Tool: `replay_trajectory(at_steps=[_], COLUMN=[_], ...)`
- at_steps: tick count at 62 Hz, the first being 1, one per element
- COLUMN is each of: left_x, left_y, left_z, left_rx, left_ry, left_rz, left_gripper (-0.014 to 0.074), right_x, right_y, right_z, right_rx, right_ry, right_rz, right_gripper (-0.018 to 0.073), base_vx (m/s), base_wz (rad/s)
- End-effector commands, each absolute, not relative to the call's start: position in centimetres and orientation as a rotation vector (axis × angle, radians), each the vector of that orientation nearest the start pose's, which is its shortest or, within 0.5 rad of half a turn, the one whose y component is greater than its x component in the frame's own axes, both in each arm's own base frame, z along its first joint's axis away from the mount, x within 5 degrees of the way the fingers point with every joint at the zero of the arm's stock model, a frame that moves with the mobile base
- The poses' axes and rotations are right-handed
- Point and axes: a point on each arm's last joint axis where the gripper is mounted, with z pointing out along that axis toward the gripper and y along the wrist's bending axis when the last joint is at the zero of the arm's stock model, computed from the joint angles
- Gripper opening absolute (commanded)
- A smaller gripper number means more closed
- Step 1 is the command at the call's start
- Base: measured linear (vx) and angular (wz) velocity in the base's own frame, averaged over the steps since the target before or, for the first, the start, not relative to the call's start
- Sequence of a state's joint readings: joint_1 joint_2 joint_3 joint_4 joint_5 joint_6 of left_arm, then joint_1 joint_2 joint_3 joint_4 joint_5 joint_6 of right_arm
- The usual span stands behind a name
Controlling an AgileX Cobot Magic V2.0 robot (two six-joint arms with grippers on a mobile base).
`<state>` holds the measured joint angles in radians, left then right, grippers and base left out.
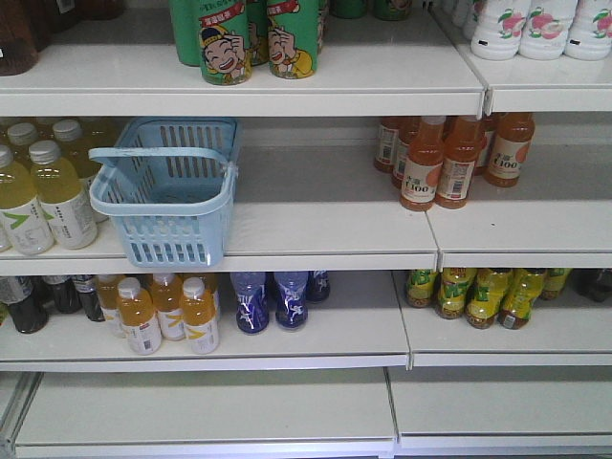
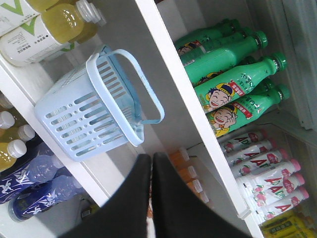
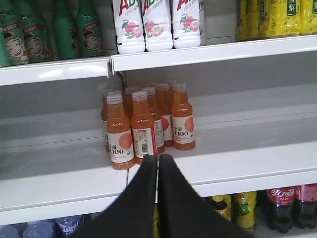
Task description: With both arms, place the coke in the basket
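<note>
The light-blue basket (image 1: 143,206) stands upright on the middle shelf at the left, its hoop handle folded over the top, and nothing shows inside it. In the left wrist view the basket (image 2: 79,119) lies ahead of my left gripper (image 2: 152,156), which is shut with nothing in it and hangs short of the shelf edge. My right gripper (image 3: 158,157) is also shut on nothing, in front of the orange juice bottles (image 3: 143,126). Coke bottles (image 3: 281,206), dark with red labels and white script, stand on the shelf below at the far right. Neither arm appears in the front view.
Pale yellow-green bottles (image 1: 43,191) stand just left of the basket. Orange juice bottles (image 1: 449,158) fill the right of the same shelf. Green cartoon bottles (image 1: 258,38) and white peach bottles (image 1: 535,24) sit above. Orange, blue and yellow bottles (image 1: 483,296) line the lower shelf.
</note>
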<state>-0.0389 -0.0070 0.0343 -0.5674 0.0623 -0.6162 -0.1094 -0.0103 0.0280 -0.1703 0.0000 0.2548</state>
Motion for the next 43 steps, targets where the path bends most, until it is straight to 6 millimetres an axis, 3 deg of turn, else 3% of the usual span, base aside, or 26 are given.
replay_trajectory(at_steps=[1,10,20,25,34,43], left_x=[5.4,5.1,3.7,2.2,-0.4,0.7], left_y=[-0.2,-0.2,-0.7,-0.6,-0.2,-0.4], left_z=[21.5,22.6,27.3,30.9,36.6,39.2], left_rx=[-0.874,-1.154,-1.149,-1.011,-0.746,-0.722], left_ry=[1.267,1.082,0.963,0.909,0.839,0.890], left_rz=[-1.033,-1.387,-1.625,-1.628,-1.430,-1.378], left_gripper=[-0.0006,-0.0006,-0.0006,-0.0006,-0.0006,-0.0006], right_x=[5.5,5.5,5.5,5.5,5.5,5.5], right_y=[-0.5,-0.5,-0.5,-0.5,-0.5,-0.5], right_z=[20.9,20.9,20.9,20.9,20.9,20.9], right_rx=[0.127,0.127,0.127,0.127,0.127,0.127], right_ry=[1.420,1.420,1.420,1.420,1.420,1.420], right_rz=[-0.024,-0.024,-0.024,-0.024,-0.024,-0.024], right_gripper=[-0.0008,-0.0008,-0.0008,-0.0008,-0.0008,-0.0008], base_vx=[0.00,0.00,0.00,0.00,0.00,0.00], base_wz=[0.00,0.00,0.00,0.00,0.00,0.00])
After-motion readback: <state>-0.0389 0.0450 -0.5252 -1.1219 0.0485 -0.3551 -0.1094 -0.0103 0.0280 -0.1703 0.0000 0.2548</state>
